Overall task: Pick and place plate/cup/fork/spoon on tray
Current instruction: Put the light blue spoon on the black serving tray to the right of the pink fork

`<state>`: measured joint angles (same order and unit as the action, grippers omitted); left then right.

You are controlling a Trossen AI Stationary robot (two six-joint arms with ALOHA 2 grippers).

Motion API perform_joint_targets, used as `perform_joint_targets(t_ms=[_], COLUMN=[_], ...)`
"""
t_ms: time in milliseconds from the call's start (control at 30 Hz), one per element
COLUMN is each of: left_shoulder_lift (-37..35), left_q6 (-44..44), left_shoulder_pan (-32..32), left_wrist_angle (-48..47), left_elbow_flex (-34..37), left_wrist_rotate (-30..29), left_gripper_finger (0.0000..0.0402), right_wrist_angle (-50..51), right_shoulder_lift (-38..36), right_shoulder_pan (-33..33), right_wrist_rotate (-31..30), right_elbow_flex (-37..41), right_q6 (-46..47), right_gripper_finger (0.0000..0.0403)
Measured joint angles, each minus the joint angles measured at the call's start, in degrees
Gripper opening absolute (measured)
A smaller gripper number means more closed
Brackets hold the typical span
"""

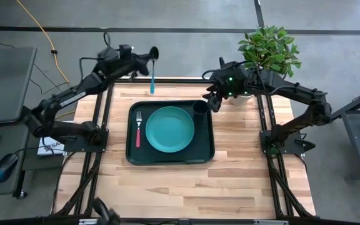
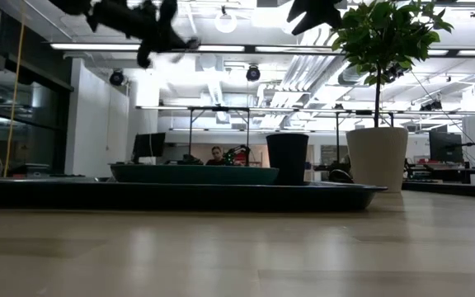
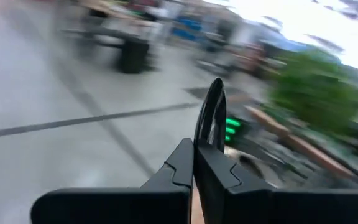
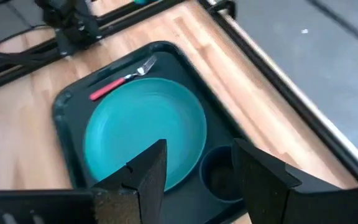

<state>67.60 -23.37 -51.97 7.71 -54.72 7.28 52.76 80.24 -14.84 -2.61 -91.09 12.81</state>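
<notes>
The dark green tray lies mid-table. On it rest the green plate, the red-handled fork to the plate's left, and the dark cup, upright in the far right corner. My left gripper is high over the table's far edge and shut on the teal-handled spoon. My right gripper is open just right of and above the cup. In its wrist view its fingers stand on either side of the cup below them, without touching it. My left gripper pinches the spoon between its two shut fingers just below the bowl. The bowl sticks out past the fingertips, seen edge-on. In the high view the teal handle runs from the fingers toward the tray, clear of the table.
A white pot with a leafy plant stands at the table's far right corner, close behind my right arm; it also shows in the low view. Bare wood lies in front of the tray. A person sits in the room beyond.
</notes>
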Motion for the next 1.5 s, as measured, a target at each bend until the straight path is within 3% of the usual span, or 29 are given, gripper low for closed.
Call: perform_joint_targets(t_ms=[100,267,433,667,933,1167,1300,1500], left_shoulder_lift=[-3.7,-8.2,-12.6,-15.6,-15.7,-21.6,-24.1,-22.3], left_q6=[1.5,4.5,-0.2,-8.0,-7.4,-5.7,-5.4,-8.4], left_shoulder_pan=[2.6,10.9,20.5,34.3,41.9,44.5,45.9,49.4], left_wrist_angle=[-1.3,-4.7,-0.2,17.6,20.9,14.9,13.3,13.2], left_elbow_flex=[0.0,1.1,11.2,25.5,27.6,27.8,27.8,27.8], left_wrist_rotate=[7.9,6.7,-5.6,-19.5,-26.1,-34.9,-37.4,-40.5], left_gripper_finger=[0.0,0.0,0.0,0.0,0.0,0.0,0.0,0.0], right_wrist_angle=[-0.6,-4.4,-13.0,-29.5,-43.3,-35.5,-44.1,-78.1], right_shoulder_lift=[-0.2,0.9,3.4,10.1,19.4,16.3,9.5,0.0], right_shoulder_pan=[-0.8,-0.8,1.0,4.0,6.0,6.6,9.2,12.7], right_wrist_rotate=[3.9,11.4,13.1,12.5,12.5,12.0,11.9,11.2], right_elbow_flex=[0.0,0.0,0.0,0.0,0.1,0.4,13.1,37.6], right_q6=[-1.0,-1.5,0.2,6.6,9.0,6.0,8.8,25.0], right_gripper_finger=[0.0172,0.0172,0.0172,0.0172,0.0172,0.0171,0.0171,0.0171])
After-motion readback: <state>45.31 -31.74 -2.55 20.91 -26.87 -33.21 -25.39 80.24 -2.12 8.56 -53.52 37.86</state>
